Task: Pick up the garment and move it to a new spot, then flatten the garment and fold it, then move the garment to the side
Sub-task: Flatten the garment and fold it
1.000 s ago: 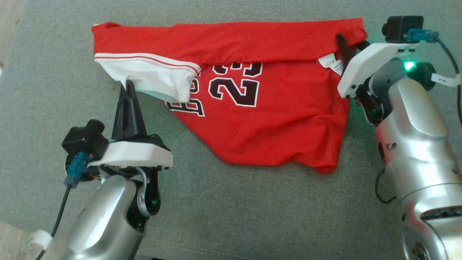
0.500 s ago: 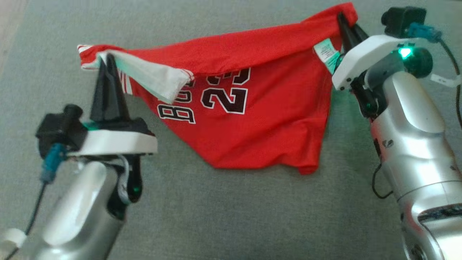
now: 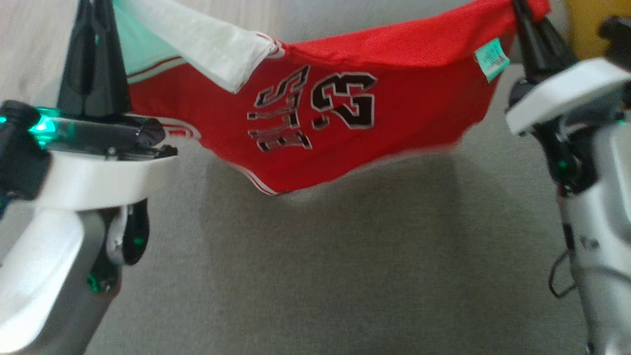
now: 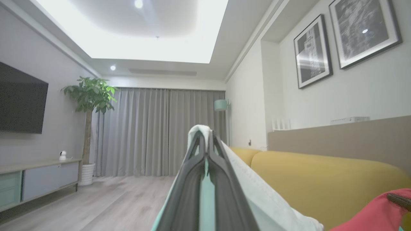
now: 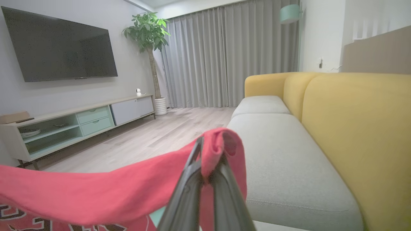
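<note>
We hold the red garment (image 3: 404, 93) stretched over the grey sofa seat (image 3: 345, 266), our left gripper (image 3: 93, 19) clamped on its white-lined corner and our right gripper (image 3: 523, 15) clamped on the opposite red edge.

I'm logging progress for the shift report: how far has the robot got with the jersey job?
Done: the red jersey is picked up and hangs above the grey cushion. In hand: the left gripper and right gripper are each shut on an upper edge, holding it spread between them. Left: setting it down at a new spot, flattening, folding, moving it aside.
</note>
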Robot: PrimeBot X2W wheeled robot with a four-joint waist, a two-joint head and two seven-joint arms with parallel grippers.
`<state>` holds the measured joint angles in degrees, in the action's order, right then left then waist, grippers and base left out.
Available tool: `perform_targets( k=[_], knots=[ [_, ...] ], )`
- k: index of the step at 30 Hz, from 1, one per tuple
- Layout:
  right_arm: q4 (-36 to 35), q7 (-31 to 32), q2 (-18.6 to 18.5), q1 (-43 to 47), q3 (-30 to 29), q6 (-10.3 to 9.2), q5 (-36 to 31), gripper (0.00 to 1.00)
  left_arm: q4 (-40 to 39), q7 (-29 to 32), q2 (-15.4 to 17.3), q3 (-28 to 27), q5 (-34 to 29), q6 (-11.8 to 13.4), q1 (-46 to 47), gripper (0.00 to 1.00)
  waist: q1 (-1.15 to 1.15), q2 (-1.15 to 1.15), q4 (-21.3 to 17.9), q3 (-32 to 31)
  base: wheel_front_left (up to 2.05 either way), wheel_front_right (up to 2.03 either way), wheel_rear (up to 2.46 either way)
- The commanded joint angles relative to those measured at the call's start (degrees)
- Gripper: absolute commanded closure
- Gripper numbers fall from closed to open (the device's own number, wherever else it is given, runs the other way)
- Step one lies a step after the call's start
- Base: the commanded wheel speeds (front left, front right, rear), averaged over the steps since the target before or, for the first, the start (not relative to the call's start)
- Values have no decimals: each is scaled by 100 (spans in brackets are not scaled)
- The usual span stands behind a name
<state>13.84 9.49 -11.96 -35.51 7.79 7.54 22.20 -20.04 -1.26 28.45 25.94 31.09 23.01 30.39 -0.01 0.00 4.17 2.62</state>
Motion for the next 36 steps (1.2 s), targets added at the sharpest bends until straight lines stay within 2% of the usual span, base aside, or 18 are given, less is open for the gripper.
perform_targets(
  k=[1,9,12,15,19,22,29,36],
  knots=[
    [-346,84,-19,-30,12,-5,20,100,-229,49,257,-315,-81,34,377,100,1,0,-220,-307,0,0,0],
    [-3368,1518,-47,1242,-928,-5,-125,100,-1333,647,692,-474,-305,150,780,100,1,0,-409,-490,0,0,0],
    [-4060,1954,110,1454,-1195,-5,-81,100,-1431,844,797,-475,-280,66,969,100,1,0,-475,-425,0,0,0],
    [-4317,2275,186,1525,-1320,-5,-86,100,-1303,935,770,-391,-154,-81,1111,100,1,0,-545,-292,0,0,0],
    [-4138,2450,285,1416,-1247,-5,-97,100,-919,892,617,-298,33,-291,1341,100,1,0,-614,90,0,0,0],
    [-3680,2389,271,1078,-1123,-5,-211,100,-488,754,535,-208,33,-537,1671,100,1,0,-644,453,0,0,0],
    [-1963,1880,314,-547,-768,-5,-620,100,1228,364,228,65,-145,-1303,3082,100,1,0,-651,1123,0,0,0],
    [103,1142,532,-2183,-592,-5,-1195,100,3117,-395,-273,225,-515,-1705,4511,100,1,0,-514,1342,0,0,0]
  ],
)
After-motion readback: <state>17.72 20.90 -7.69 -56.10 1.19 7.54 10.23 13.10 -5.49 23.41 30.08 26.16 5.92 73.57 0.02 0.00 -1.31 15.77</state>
